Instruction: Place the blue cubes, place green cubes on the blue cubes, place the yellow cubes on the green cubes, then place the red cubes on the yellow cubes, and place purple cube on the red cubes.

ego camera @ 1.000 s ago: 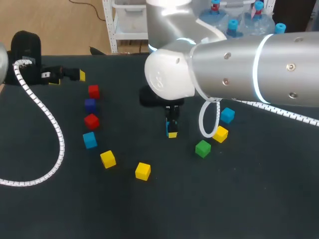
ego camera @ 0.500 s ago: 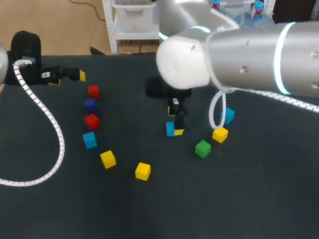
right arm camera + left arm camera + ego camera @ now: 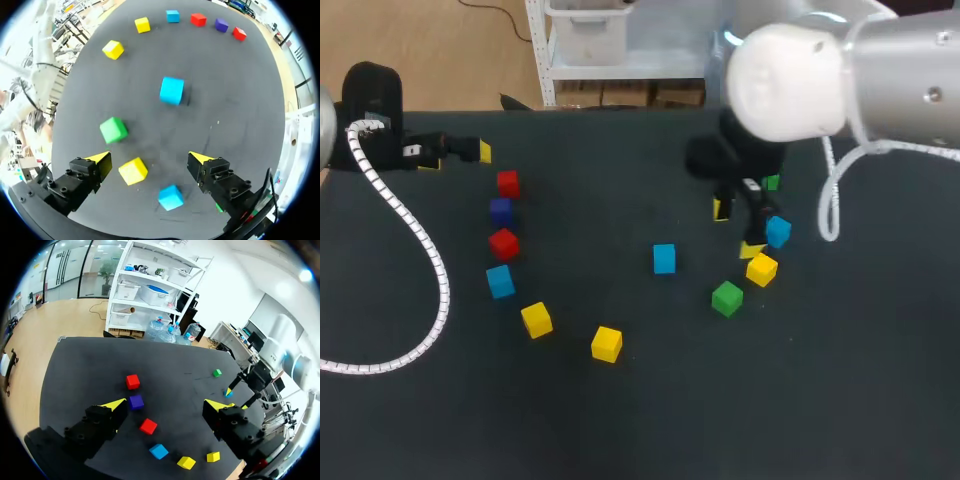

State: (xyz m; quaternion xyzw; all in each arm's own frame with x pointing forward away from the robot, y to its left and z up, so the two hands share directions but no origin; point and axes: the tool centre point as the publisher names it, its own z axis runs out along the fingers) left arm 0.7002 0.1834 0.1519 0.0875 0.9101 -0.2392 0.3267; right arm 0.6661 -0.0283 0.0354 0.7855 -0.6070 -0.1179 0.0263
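**Head view.** The right arm comes in from the upper right. Its right gripper (image 3: 737, 228) hangs over the dark surface (image 3: 640, 430), fingers spread wide with nothing between them. Just beside it lie the right blue cube (image 3: 778, 231) and the right yellow cube (image 3: 761, 268). The near green cube (image 3: 727, 298) is a little closer to the front, and the far green cube (image 3: 771, 182) sits behind the gripper. The centre blue cube (image 3: 664, 258) lies apart from the rest.

At the left a curved line runs from the upper red cube (image 3: 508, 183) through the purple cube (image 3: 501, 211), lower red cube (image 3: 503, 243), left blue cube (image 3: 500, 281) and left yellow cube (image 3: 536, 319) to the front yellow cube (image 3: 606, 343). Every cube lies singly on the surface. The left gripper (image 3: 457, 157) is at the far left edge.

**Left wrist view.** The left gripper's fingers stand wide apart and hold nothing. The purple cube lies just ahead of one fingertip, with the upper red cube beyond it. The lower red cube, left blue cube and both left-hand yellow cubes lie under the gripper. Well ahead are the far green cube and the right gripper.

**Right wrist view.** The fingers are wide. The right yellow cube lies below and between them, nearer one finger, with neither finger on it. The right blue cube is under the gripper. The near green cube is just ahead, and the centre blue cube is farther on.
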